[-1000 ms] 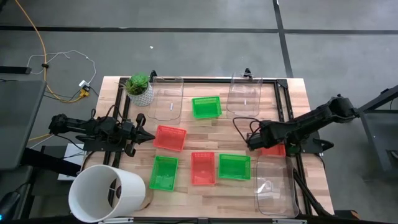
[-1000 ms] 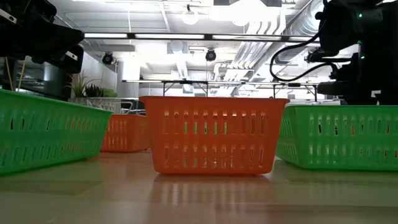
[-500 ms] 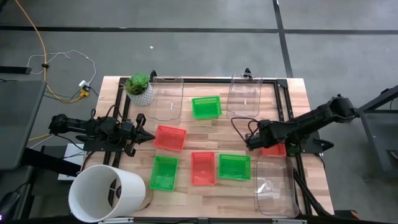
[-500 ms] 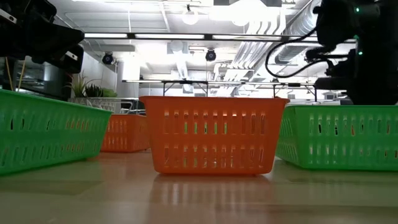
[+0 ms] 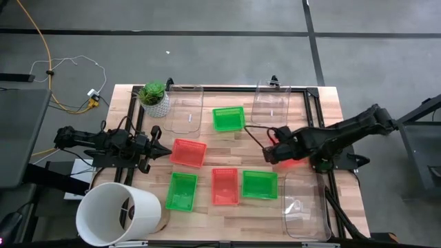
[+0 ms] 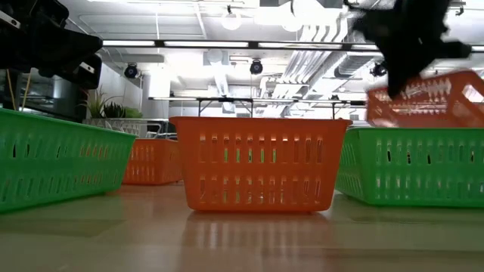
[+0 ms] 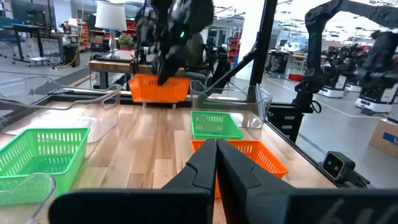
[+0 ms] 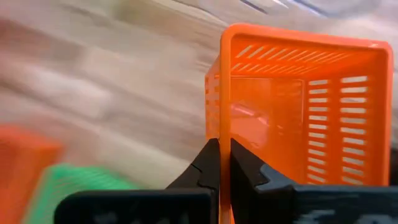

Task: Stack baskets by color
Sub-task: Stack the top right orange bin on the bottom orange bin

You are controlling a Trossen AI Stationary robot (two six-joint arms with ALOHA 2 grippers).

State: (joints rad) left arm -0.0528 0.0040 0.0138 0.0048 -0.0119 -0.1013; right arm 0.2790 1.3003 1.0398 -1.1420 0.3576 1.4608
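Note:
Several baskets rest on their bottoms on the wooden table: green ones and red ones. At the table's right, my right gripper is shut on another red basket. In the low view this basket hangs above a green basket. My left gripper waits shut at the table's left edge, touching nothing. My right gripper pinches one side wall of the red basket at its rim, with one finger outside the wall and the other inside. The fingers come steeply from above. The basket hangs lifted clear of the table, slightly tilted.
Clear plastic bins stand at the far side and the near right corner. A white bucket lies at the near left corner, and a potted plant stands at the far left.
My right gripper has shut on the red basket's wall at the table's right, then risen and rolled. The basket has been lifted clear of the table and shifted a little toward the left, and it now hangs above the green basket in the low view.

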